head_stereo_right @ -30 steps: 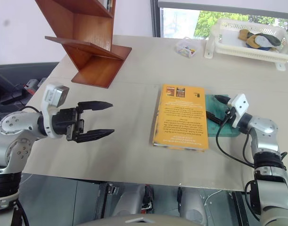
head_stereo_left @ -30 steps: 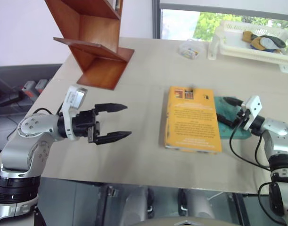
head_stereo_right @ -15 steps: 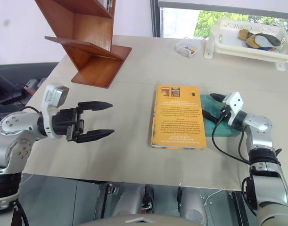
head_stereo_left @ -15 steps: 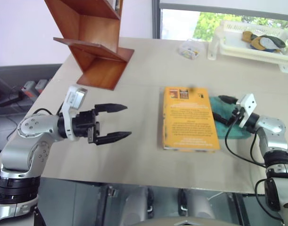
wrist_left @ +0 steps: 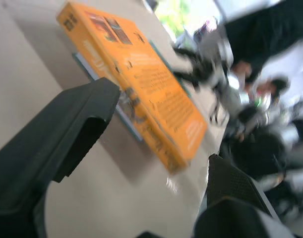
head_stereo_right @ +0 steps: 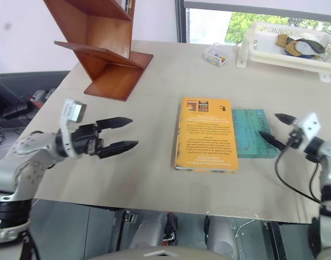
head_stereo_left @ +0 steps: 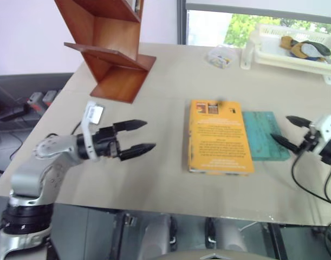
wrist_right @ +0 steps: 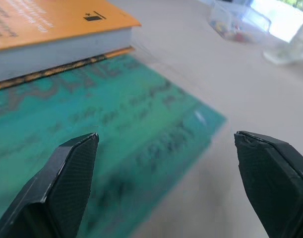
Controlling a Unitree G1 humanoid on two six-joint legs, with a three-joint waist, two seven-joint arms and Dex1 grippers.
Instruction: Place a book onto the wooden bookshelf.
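Orange-yellow book lying flat mid-table, now partly overlapping teal book, being left ungripped. Right gripper being pulled back off teal book, fingers apart. Left gripper being rolled toward book, fingers apart. Wooden bookshelf well apart; pickup judged pending.

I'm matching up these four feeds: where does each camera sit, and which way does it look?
Head stereo pair: looks forward and down on the table, the book, the wooden bookshelf; left gripper and right gripper both open.
Left wrist: looks along its fingers at the book.
Right wrist: looks along its fingers over the teal book.
Shared: the book, in all views.
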